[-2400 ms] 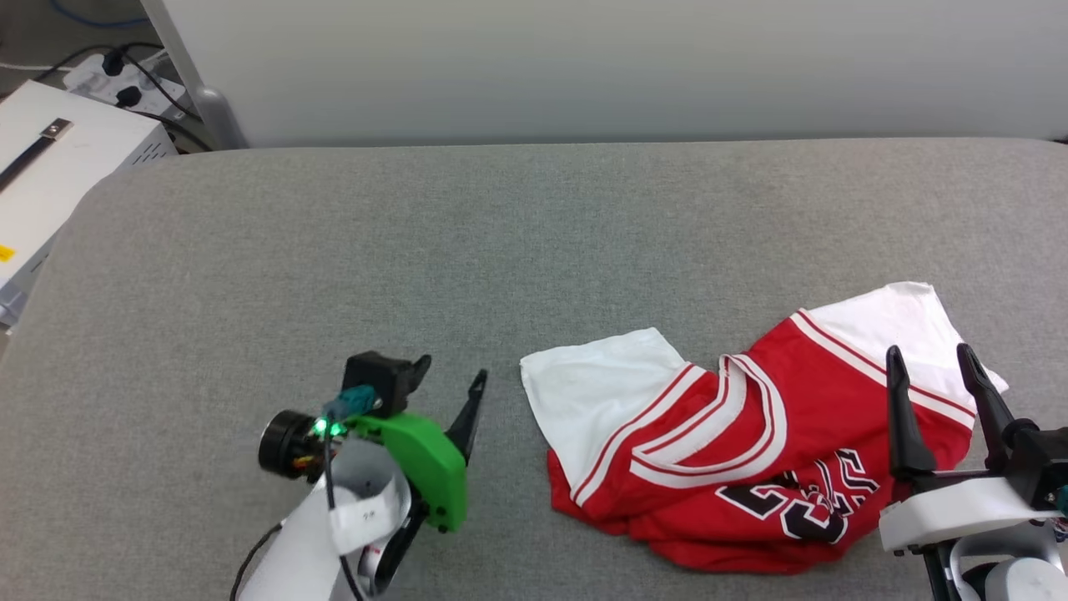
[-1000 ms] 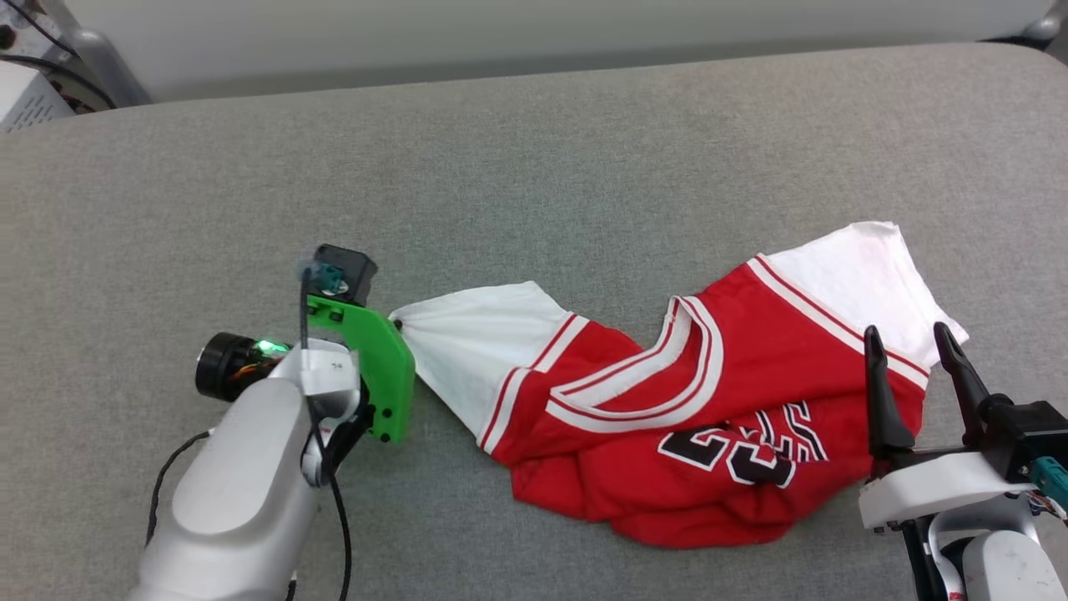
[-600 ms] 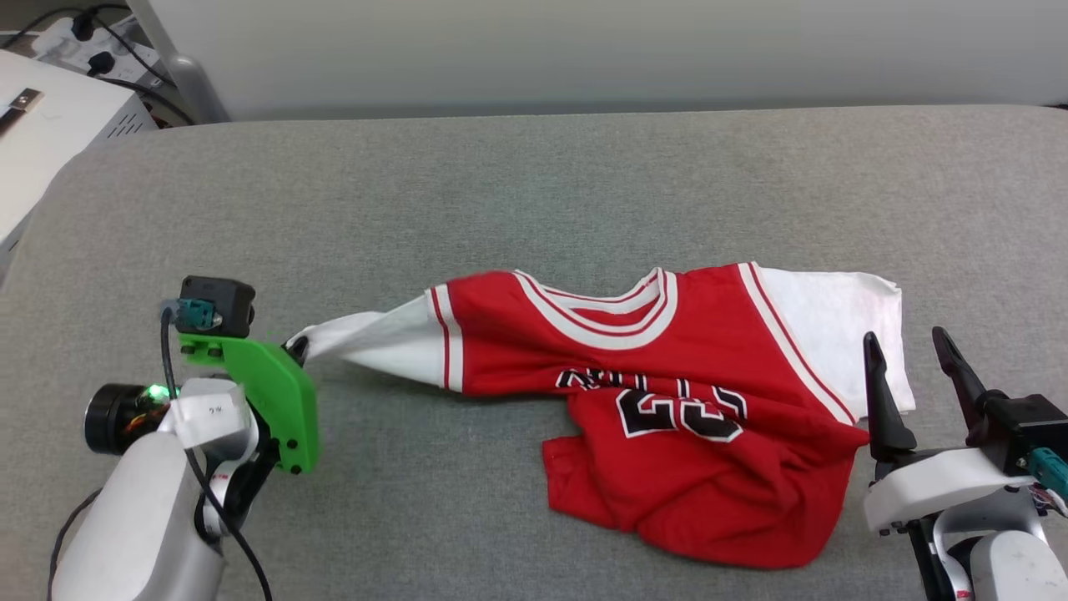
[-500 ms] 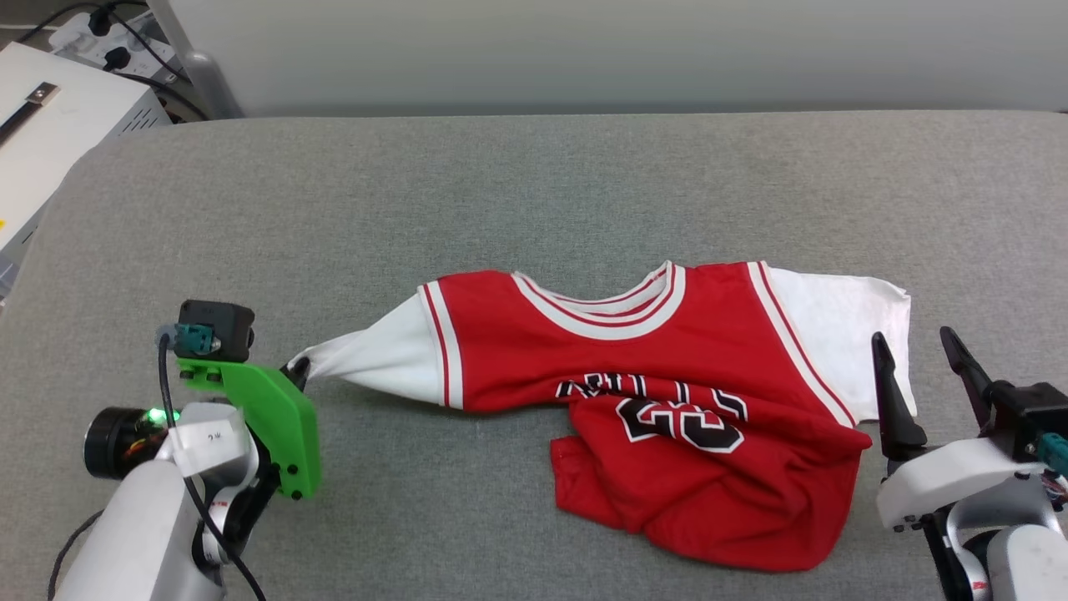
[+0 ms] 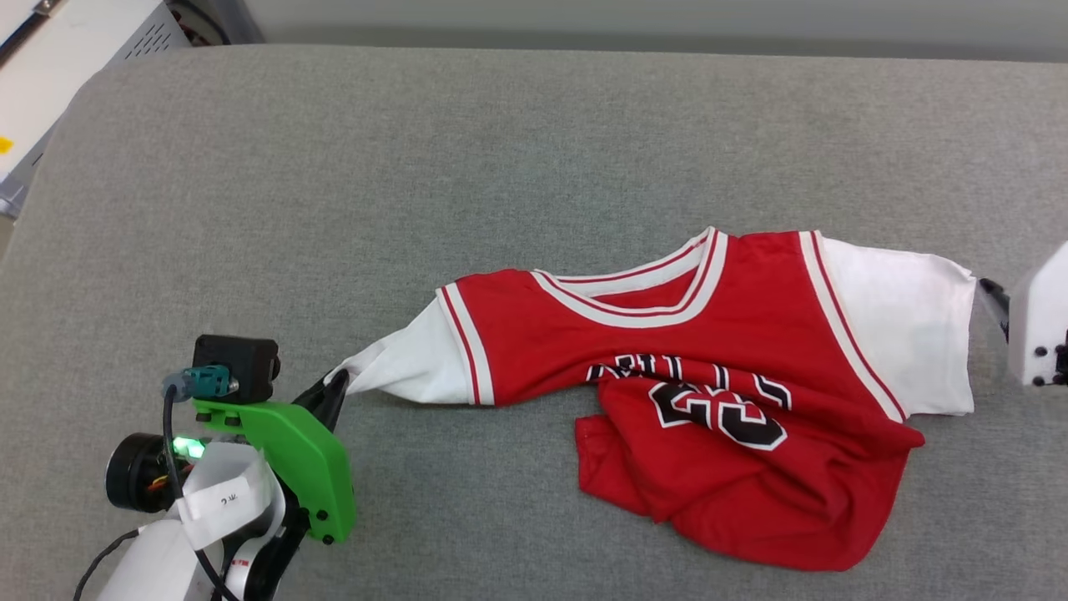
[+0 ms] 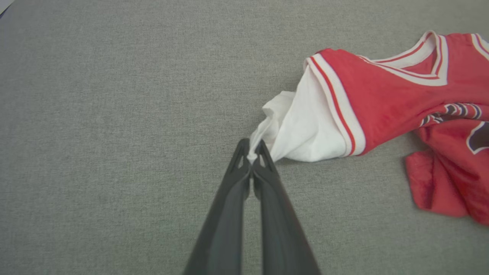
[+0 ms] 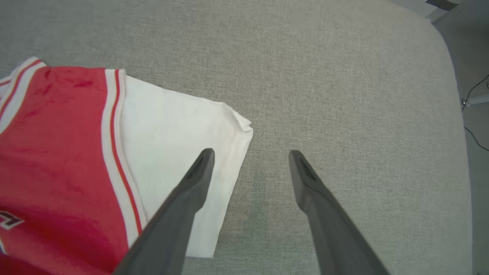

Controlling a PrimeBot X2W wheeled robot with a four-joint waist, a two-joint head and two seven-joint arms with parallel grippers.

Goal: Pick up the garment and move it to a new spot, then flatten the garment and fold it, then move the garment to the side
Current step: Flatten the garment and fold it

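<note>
The garment [image 5: 667, 334], a red jersey with white sleeves and black lettering, lies on the grey cushion with its collar toward the far side and its lower half bunched up. My left gripper [image 5: 336, 382] is shut on the tip of the left white sleeve [image 6: 301, 126], which is drawn out to a point at its fingertips [image 6: 252, 152]. My right gripper [image 7: 250, 154] stands open above the edge of the right white sleeve [image 7: 179, 133]; one finger hangs over the cloth, the other over bare cushion. At the right edge of the head view its white housing [image 5: 1039, 321] shows.
The grey cushioned surface [image 5: 501, 167] stretches wide to the far side and to the left of the garment. A white box [image 5: 58, 50] sits past its far left corner. In the right wrist view the cushion's rounded edge [image 7: 456, 95] drops to a floor with cables.
My left gripper took hold of the left sleeve and pulled it leftward, spreading the jersey's upper part. The right gripper has moved up beside the right sleeve. The camera has shifted too.
</note>
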